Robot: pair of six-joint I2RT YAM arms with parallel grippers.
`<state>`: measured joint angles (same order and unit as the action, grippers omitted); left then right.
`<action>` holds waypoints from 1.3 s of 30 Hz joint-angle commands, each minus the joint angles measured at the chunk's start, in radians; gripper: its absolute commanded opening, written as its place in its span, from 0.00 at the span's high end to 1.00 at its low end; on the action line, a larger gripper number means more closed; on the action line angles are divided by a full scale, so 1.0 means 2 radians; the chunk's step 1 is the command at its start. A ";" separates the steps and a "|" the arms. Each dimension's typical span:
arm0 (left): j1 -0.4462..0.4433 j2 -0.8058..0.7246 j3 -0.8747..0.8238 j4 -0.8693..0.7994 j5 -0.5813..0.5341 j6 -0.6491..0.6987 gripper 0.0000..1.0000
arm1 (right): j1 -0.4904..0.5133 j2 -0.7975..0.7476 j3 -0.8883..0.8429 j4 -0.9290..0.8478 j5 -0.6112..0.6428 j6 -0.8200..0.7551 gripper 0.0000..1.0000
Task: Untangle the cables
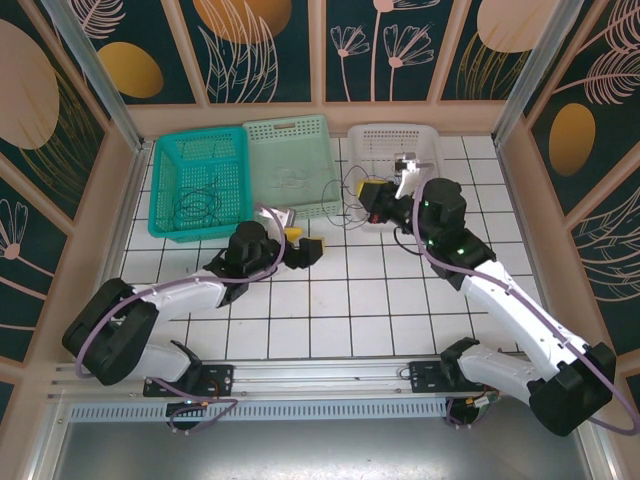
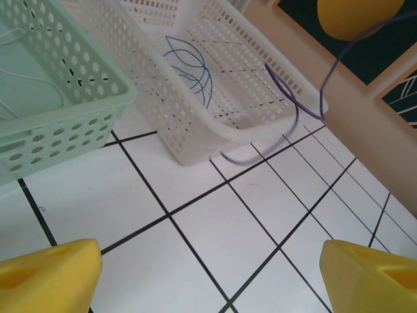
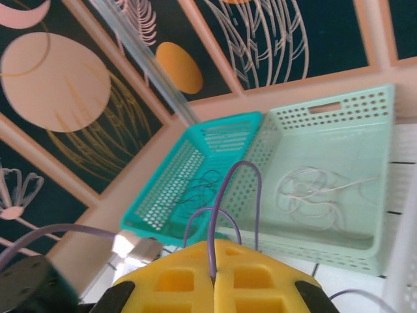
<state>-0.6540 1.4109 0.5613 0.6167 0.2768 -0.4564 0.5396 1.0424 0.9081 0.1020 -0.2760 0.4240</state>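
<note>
My right gripper (image 3: 214, 253) is shut on a thin purple cable (image 3: 238, 189) that loops up out of its yellow fingers. From above, this gripper (image 1: 372, 195) hangs at the front edge of the white basket (image 1: 425, 140), with the cable (image 1: 345, 213) trailing to its left. The same cable (image 2: 322, 98) dangles beside that basket in the left wrist view. My left gripper (image 1: 305, 243) is open over bare tiles, nothing between its fingers (image 2: 52, 277). A blue cable (image 2: 192, 68) lies in the white basket, a black one (image 3: 199, 186) in the teal basket, a pale one (image 3: 319, 189) in the light green basket.
Three baskets stand in a row at the back: teal (image 1: 165, 190), light green (image 1: 300, 130) and white. Wooden walls close in the tiled floor on three sides. Thick purple cords run along both arms.
</note>
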 commanded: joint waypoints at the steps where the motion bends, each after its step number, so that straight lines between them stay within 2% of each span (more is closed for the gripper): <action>1: -0.001 0.017 0.020 0.013 0.004 0.011 0.13 | -0.011 -0.007 0.004 0.038 -0.056 0.045 1.00; 6: -0.002 0.028 0.032 0.028 0.016 0.014 0.12 | -0.016 0.000 0.014 0.037 -0.075 0.067 1.00; 11: -0.001 0.027 0.046 0.021 0.004 0.045 0.12 | -0.027 0.011 0.016 0.054 -0.108 0.103 1.00; 17: -0.002 0.046 0.063 0.018 0.022 0.076 0.14 | -0.036 0.019 0.020 0.070 -0.139 0.134 1.00; 22: -0.002 0.070 0.064 0.038 0.055 0.070 0.22 | -0.046 0.020 0.019 0.087 -0.171 0.156 1.00; 29: -0.002 0.072 0.059 0.066 0.061 0.059 0.21 | -0.072 0.020 -0.017 0.129 -0.220 0.208 1.00; 32: -0.002 0.062 0.052 0.069 0.037 0.049 0.21 | -0.089 0.025 -0.034 0.142 -0.252 0.232 1.00; 36: -0.002 0.021 0.018 0.082 -0.029 0.025 0.20 | -0.104 0.028 -0.054 0.134 -0.267 0.240 1.00; 39: -0.002 -0.020 -0.009 0.098 -0.036 0.012 0.17 | -0.108 0.027 -0.066 0.135 -0.269 0.241 1.00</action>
<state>-0.6537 1.4502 0.5816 0.7280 0.2588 -0.3897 0.3340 1.0988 0.7956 0.3191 -0.7639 0.8791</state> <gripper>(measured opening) 0.823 0.055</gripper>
